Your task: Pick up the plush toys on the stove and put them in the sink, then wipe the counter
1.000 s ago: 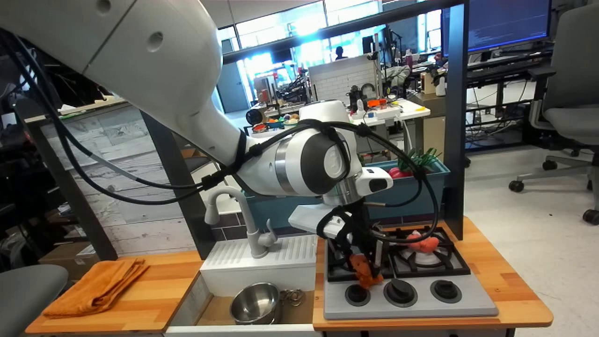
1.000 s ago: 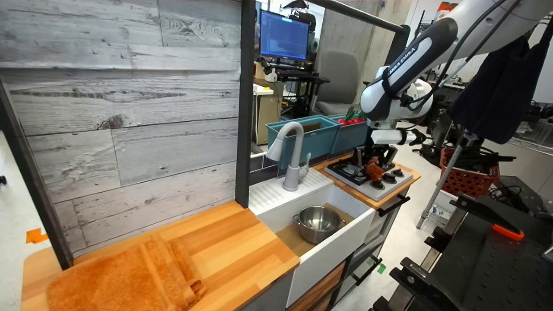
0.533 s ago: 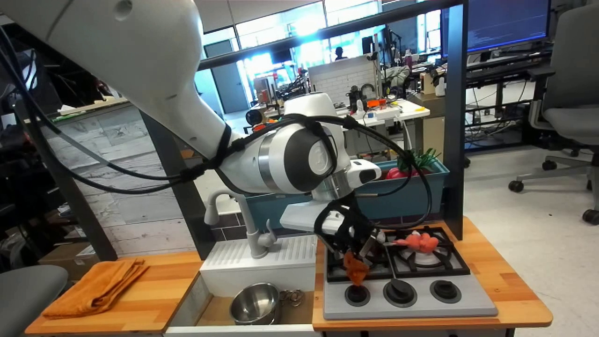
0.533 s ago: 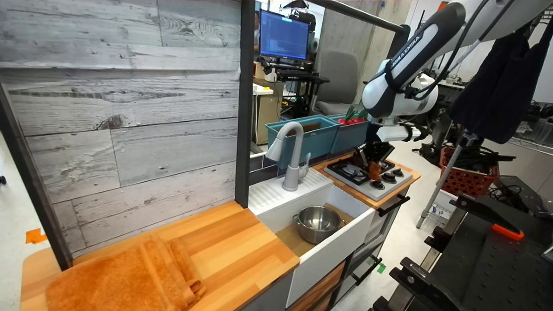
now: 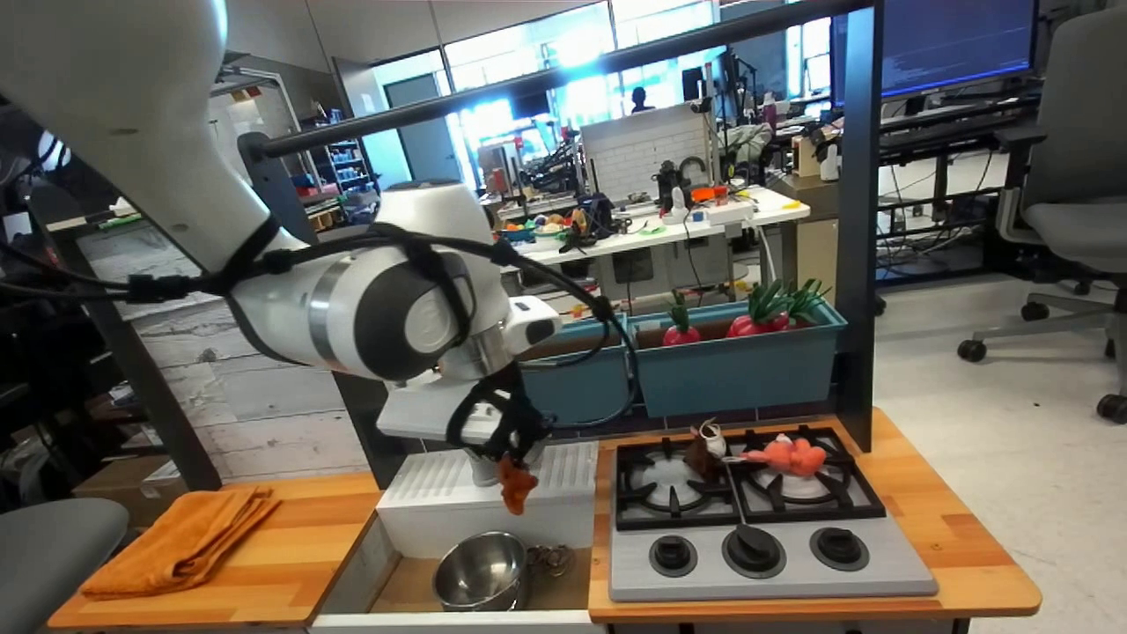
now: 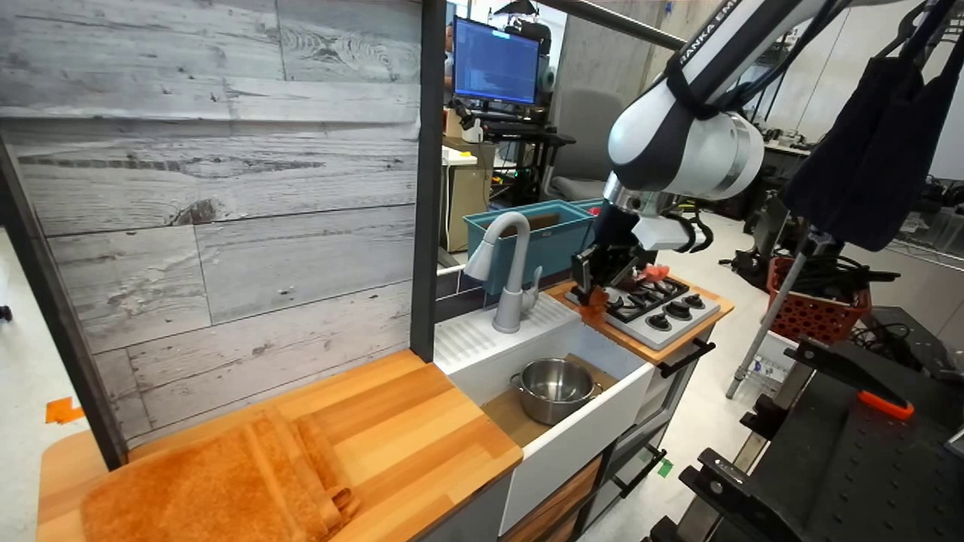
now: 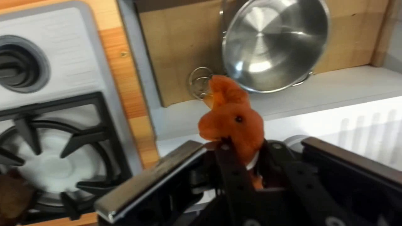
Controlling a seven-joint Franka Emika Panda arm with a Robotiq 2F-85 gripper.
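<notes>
Your pincer [image 7: 250, 146], closed on one plush toy [image 7: 232, 124], has left the stove [image 5: 673, 484]; aim for the sink [image 7: 282, 102], wrist-view twelve o'clock.

Open room above the sink [image 6: 576, 452], faucet [image 6: 515, 282] and metal bowl [image 6: 553, 411] as obstacles.

Bowl [image 5: 480, 571] in sink [image 5: 414, 528], plush toys [image 5: 797, 456] on stove [image 5: 667, 482]; cloth [image 5: 180, 546] on counter [image 5: 317, 519]

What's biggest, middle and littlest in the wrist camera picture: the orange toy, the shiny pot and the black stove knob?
Largest to smallest in the wrist view:
1. Shiny pot
2. Orange toy, which is nearer the camera, so its real size is unsure
3. Black stove knob, partly cut off by the picture's edge
</notes>
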